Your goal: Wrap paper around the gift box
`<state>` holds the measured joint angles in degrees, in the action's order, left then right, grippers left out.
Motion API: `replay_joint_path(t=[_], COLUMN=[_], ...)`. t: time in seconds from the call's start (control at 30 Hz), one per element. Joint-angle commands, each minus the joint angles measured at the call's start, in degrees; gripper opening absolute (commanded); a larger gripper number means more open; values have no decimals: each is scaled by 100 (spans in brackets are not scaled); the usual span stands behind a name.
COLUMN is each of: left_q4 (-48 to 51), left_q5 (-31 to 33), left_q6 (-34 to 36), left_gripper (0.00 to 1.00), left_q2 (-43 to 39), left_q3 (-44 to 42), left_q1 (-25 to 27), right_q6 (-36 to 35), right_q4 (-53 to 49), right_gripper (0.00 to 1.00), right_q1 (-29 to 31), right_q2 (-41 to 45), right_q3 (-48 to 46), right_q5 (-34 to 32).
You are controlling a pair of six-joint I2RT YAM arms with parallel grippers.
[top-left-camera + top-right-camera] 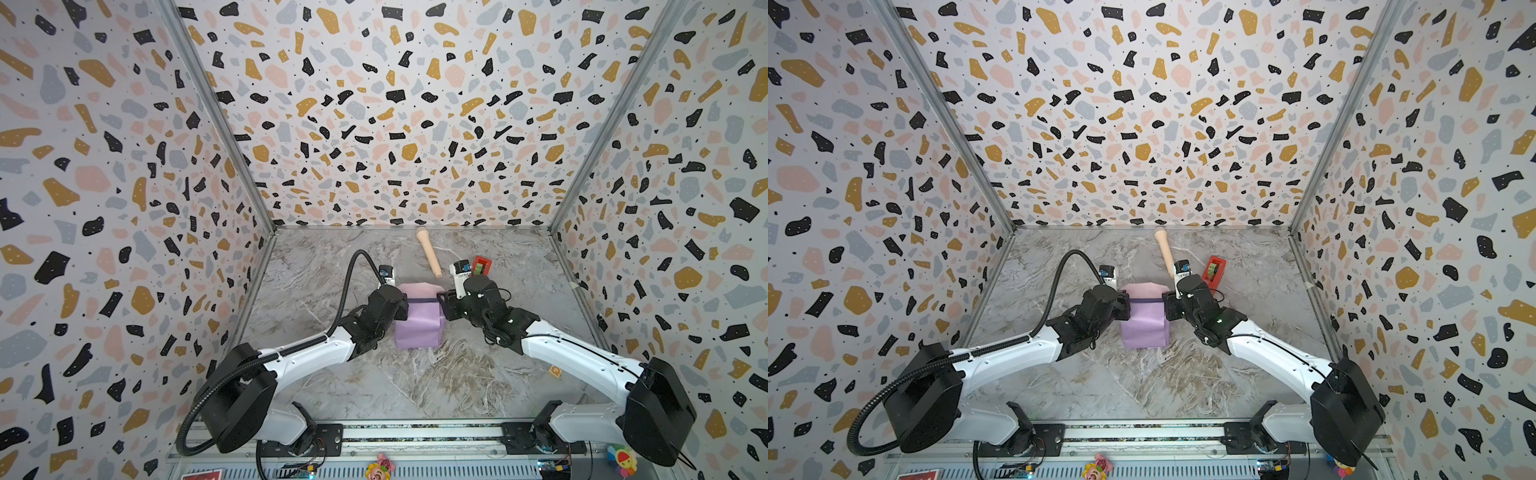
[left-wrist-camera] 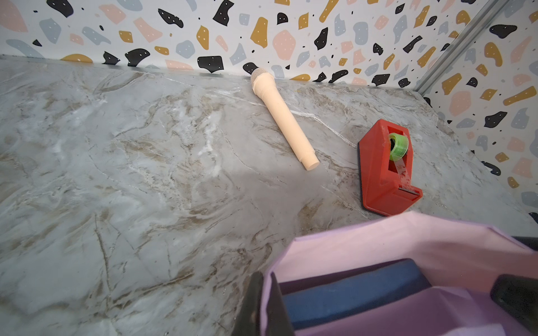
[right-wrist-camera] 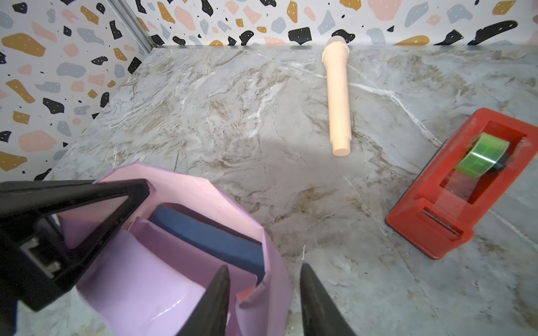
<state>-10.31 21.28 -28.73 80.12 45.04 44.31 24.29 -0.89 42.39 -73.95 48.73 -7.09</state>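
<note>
The gift box [image 3: 209, 232] is being seen near the middle of the tabletop [image 1: 374, 382], between the two arms. It is being enclosed by the paper [image 1: 417, 328], whose lilac face is being turned outward and whose pale pink face is being shown inside. Only a navy strip of the box is being exposed at the open far end of the wrap.

The left pincer [image 1: 402, 306] is being pressed together on the paper's left side, near that open end. The right pincer [image 3: 265, 269] is being held spread at the opposite side. The sheet's crumpled right edge is being straddled by its fingers [image 3: 221, 293], and the outer finger is being shown clear of the paper.

Beyond the bundle, a beige toy microphone [image 1: 429, 257] is being shown lying on the tabletop, its head toward the back wall. A red tape dispenser [image 1: 1213, 272] with a green roll is being shown standing just to its right, behind the right pincer.
</note>
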Motion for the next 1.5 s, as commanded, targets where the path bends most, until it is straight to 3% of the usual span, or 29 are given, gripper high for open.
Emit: replay_joint_path(t=[0.0,0.5,0.73,1.1,1.27,1.47], left_q4=[-191,-226,-235,-225,-191,-191], left_q5=[-9,-19,-10,-8,-16,-7], left_q6=[-16,-36,-1,17,33,25], left_gripper=[0,0,0,0,0,0], left_q2=[4,35,64,52,38,-10], left_q3=[155,111,84,102,119,116], left_q1=[-22,-26,-21,-27,-28,-24], right_q6=[-11,5,88,167,228,201], right_q4=[30,64,42,-182,-19,253], right_gripper=[39,1,1,56,66,66], right_q1=[50,76,94,50,54,86], right_q2=[-3,-219,-200,470,489,79], right_q3=[-6,251,250,-147,-302,-270], right_q5=[-39,-145,-92,91,143,157])
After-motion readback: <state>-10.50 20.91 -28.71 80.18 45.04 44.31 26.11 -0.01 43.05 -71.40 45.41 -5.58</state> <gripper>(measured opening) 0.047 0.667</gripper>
